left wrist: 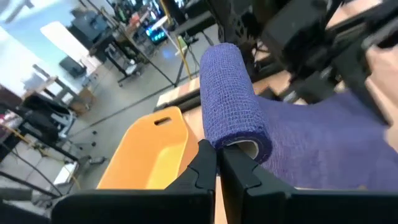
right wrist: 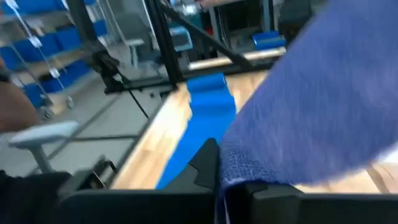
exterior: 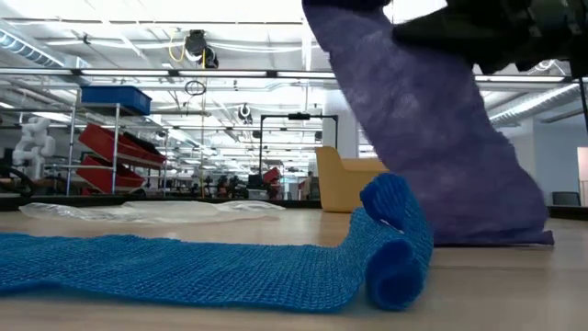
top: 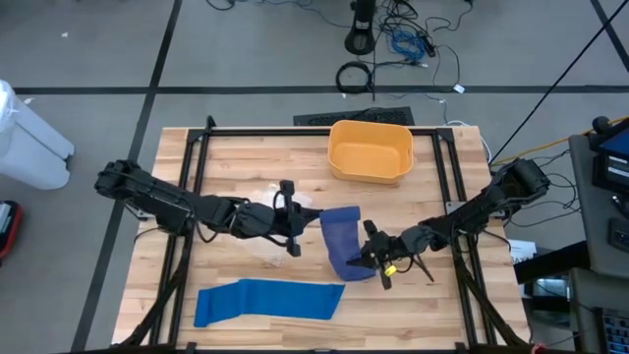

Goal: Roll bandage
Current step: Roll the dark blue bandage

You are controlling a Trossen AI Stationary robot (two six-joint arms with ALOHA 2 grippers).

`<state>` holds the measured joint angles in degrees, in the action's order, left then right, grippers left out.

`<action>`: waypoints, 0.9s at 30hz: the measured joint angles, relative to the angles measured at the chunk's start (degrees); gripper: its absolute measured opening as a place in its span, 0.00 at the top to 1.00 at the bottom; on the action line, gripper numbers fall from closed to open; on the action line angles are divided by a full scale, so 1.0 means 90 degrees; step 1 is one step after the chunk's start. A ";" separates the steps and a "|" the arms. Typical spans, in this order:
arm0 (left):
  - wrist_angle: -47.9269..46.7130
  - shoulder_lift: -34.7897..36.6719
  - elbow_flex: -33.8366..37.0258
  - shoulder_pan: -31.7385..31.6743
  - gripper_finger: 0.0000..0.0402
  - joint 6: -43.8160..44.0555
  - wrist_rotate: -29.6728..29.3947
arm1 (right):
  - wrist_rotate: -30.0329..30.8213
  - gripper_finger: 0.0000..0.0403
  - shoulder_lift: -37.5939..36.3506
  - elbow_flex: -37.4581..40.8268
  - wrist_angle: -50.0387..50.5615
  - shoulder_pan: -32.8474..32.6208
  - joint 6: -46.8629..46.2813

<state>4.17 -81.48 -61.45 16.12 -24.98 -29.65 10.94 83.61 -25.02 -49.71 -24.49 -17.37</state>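
A purple bandage [top: 341, 243] hangs lifted between my two grippers at the table's middle. Its rolled end [left wrist: 230, 99] is at my left gripper [top: 294, 228], and its loose strip runs to my right gripper [top: 374, 258]. Both grippers are shut on it. In the low view the purple strip [exterior: 432, 119] slants down from above, and its lower fold [exterior: 501, 234] rests on the table. A blue bandage [top: 267, 300] lies flat near the table's near edge, with its right end rolled up [exterior: 397, 250]. My left gripper pinches the end rim of the purple roll [left wrist: 239, 144] between its two shut fingers, coming level from the table's left. The roll sticks out beyond the fingertips, clear of the table. My right gripper pinches the edge of the loose purple strip [right wrist: 239, 168] between its two fingers, coming from the table's right. The strip spreads out beyond the fingers, and part of it sags to the table.
An orange bin [top: 371, 152] stands at the table's far edge. A clear plastic wrapper [top: 263, 193] lies behind my left gripper. Black frame rails [top: 197, 187] run along the table's left and right sides.
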 joint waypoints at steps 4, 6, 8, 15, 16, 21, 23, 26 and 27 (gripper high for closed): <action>0.0189 0.0050 0.0000 0.0122 0.99 -0.0223 -0.0061 | 0.0319 0.83 0.0000 0.0005 0.0313 0.0000 -0.0014; 0.0256 0.0052 0.0000 0.0176 0.99 -0.0292 -0.0069 | 0.0329 0.75 0.0000 0.0005 0.0262 0.0026 0.0027; 0.0315 0.0052 0.0000 0.0188 0.99 -0.0292 -0.0067 | 0.0252 0.68 0.0000 0.0005 0.0185 0.0056 0.0108; 0.0515 0.0052 0.0000 0.0231 0.99 -0.0322 -0.0068 | 0.0080 0.76 0.0252 0.0005 0.0230 0.0097 -0.0202; 0.0526 0.0053 0.0000 0.0231 0.99 -0.0336 -0.0072 | 0.0078 0.83 0.0310 0.0005 0.0208 0.0097 -0.0191; 0.0512 0.0025 0.0000 0.0226 0.99 -0.0572 -0.0409 | 0.0101 0.99 0.0440 0.0005 -0.0049 0.0097 -0.0046; 0.0492 0.0013 0.0000 0.0226 0.99 -0.0737 -0.0537 | 0.0080 1.00 0.0470 0.0005 -0.0197 0.0089 -0.0016; 0.0438 0.0011 0.0000 0.0207 0.99 -0.0781 -0.0610 | -0.0139 1.00 0.0466 -0.0016 -0.0426 0.0058 -0.0019; 0.0387 0.0011 0.0000 0.0200 0.99 -0.0781 -0.0616 | -0.0234 1.00 0.0466 -0.0044 -0.0461 0.0039 -0.0019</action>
<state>7.66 -81.38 -61.45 17.91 -32.01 -35.20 8.83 87.81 -25.41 -53.86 -24.14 -17.54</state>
